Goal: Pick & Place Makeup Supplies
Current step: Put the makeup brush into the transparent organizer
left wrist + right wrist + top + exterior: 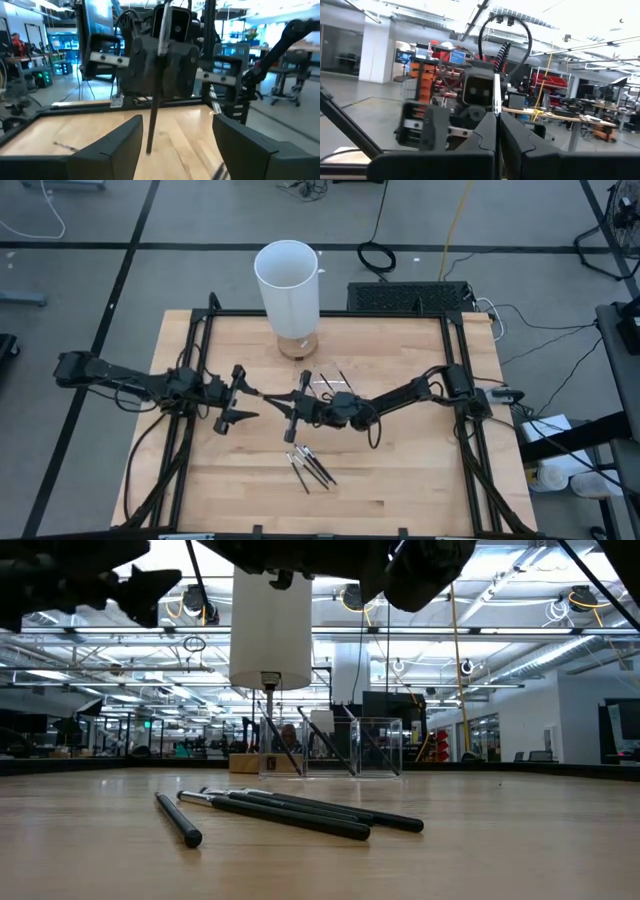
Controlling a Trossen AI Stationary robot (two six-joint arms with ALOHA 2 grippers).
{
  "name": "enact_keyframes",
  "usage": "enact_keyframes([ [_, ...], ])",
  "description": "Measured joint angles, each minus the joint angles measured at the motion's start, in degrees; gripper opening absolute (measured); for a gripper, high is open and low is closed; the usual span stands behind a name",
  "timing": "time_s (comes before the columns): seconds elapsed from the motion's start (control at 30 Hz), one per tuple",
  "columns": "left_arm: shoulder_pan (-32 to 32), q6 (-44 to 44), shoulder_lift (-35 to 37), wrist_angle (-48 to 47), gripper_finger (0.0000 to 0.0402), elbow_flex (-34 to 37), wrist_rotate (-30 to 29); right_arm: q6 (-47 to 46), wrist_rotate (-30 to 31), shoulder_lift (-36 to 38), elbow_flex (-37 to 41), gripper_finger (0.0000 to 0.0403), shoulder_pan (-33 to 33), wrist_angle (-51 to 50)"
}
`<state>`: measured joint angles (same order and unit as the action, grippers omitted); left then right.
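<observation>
My right gripper [283,397] [497,125] hovers over the table's middle, shut on one thin dark makeup stick [262,392] [151,115]. The stick stands roughly upright in front of my left gripper [240,393] [175,145]. That gripper is open, and the stick's lower end lies between its fingers, close to one of them. Several more sticks [310,465] [280,810] lie flat on the wood nearer the front edge. A tall white cylinder [288,285] stands at the far edge. A small clear tray [335,387] beside it holds a few sticks. My right gripper pinches the stick partway along between its two fingers [485,135]. The fingers come from the table's right, nearly level and tipped slightly up. The stick runs across their line, up and down from the fingertips. It is lifted clear of the table.
Black frame rails [200,360] run along the table's left and right sides. Bare wood [400,470] shows right of the loose sticks. A keyboard-like black block [410,297] sits behind the far edge.
</observation>
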<state>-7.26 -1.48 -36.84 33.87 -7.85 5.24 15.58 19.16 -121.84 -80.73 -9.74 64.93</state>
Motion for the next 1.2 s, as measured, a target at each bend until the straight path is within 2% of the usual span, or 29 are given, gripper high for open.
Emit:
enact_keyframes([
  [0.2, 0.21, -1.02, -9.57, -0.25, 0.0236, -3.10, -5.32, 0.21, -0.06, 0.00, 0.00, 0.0000, 1.05, -0.08],
  [0.37, 0.32, -2.23, -13.34, 0.70, 0.0241, -5.00, -5.39, 0.44, -1.63, 0.00, -0.02, 0.0000, 1.04, -2.15],
  [0.9, 0.32, -3.33, -10.82, 0.31, 0.0240, -6.32, -3.77, 6.56, 1.88, 0.04, 0.00, 0.0000, -1.58, -4.65],
  [1.03, 0.32, -3.29, -10.82, 0.57, 0.0207, -6.32, -2.23, 5.61, 1.79, 0.04, 0.00, 0.0000, -1.20, -4.95],
  [1.2, 0.32, -3.23, -10.82, 0.05, 0.0117, -6.32, -2.10, 5.74, 1.81, 0.04, 0.00, 0.0000, -1.11, -5.18],
])
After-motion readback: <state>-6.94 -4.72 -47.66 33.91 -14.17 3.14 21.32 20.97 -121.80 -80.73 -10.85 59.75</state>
